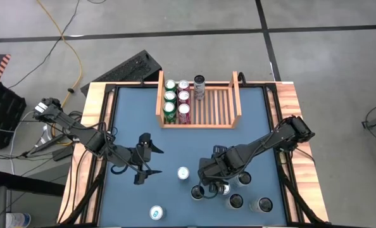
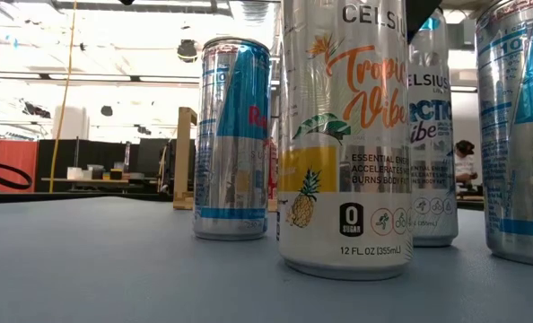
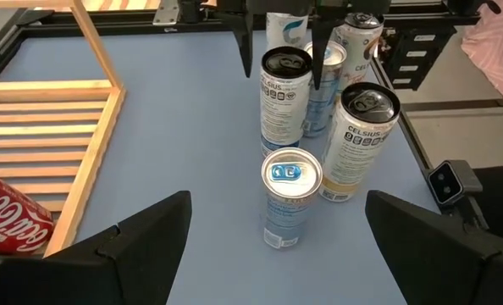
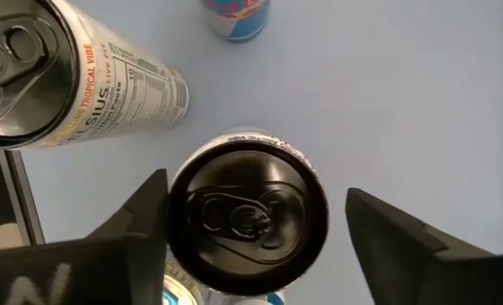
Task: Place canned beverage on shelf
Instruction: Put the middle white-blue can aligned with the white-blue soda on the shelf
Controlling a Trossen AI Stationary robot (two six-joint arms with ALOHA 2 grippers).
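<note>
Near the table's front edge, the right gripper (image 1: 208,190) points straight down over a cluster of cans, jaws open astride a black-topped can (image 4: 247,216), one finger touching, not yet clamped. The left gripper (image 1: 144,168) waits open mid-table. The shelf (image 1: 235,101) holds seven cans at the far side.

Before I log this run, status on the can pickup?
Right tool open, straddling a black-topped can, not gripped. Left tool open, waiting mid-table. Shelf holds seven cans. Neighbour cans crowd the pick.

Overhead and table-level views share the cans (image 1: 238,190) wrist cameras see close
</note>
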